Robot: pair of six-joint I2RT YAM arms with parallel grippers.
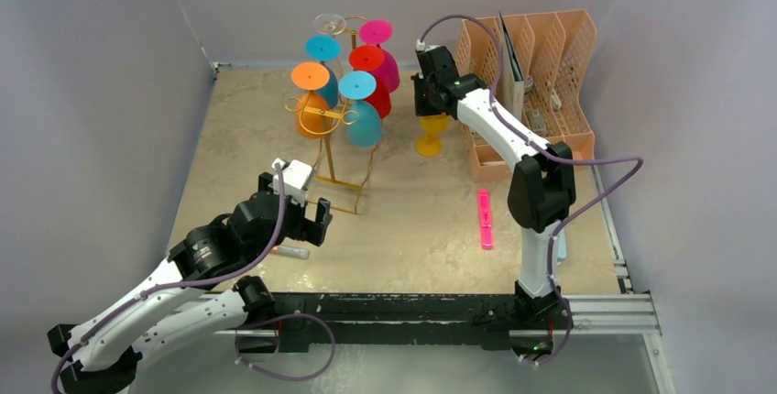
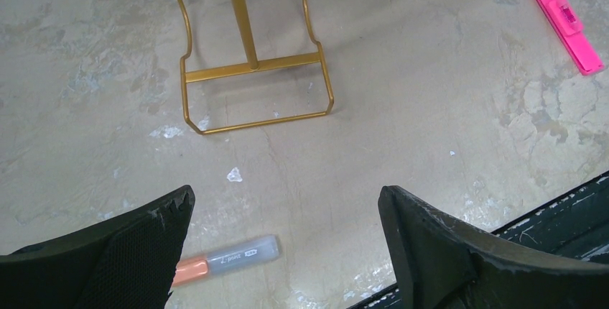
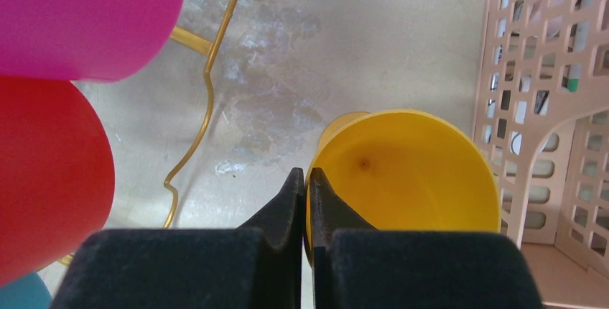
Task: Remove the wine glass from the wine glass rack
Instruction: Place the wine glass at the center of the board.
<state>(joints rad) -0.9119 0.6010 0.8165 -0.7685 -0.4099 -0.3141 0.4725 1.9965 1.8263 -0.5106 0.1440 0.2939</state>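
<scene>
Yellow glass (image 1: 432,135) stands upright on the surface (image 1: 412,220), off the rack (image 2: 251,66), at its 3 o'clock. On its rim the right claw (image 3: 307,176) is clamped tight. At the rack's 6 o'clock the left claw (image 2: 287,194) gapes wide, holding nothing.

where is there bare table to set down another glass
Widest bare table: between the wine glass rack's base and the pink box cutter. Also a strip left of the rack. Crowded: rack to peach file organiser, where the right gripper pinches the yellow wine glass; a marker lies by the open left gripper.
</scene>
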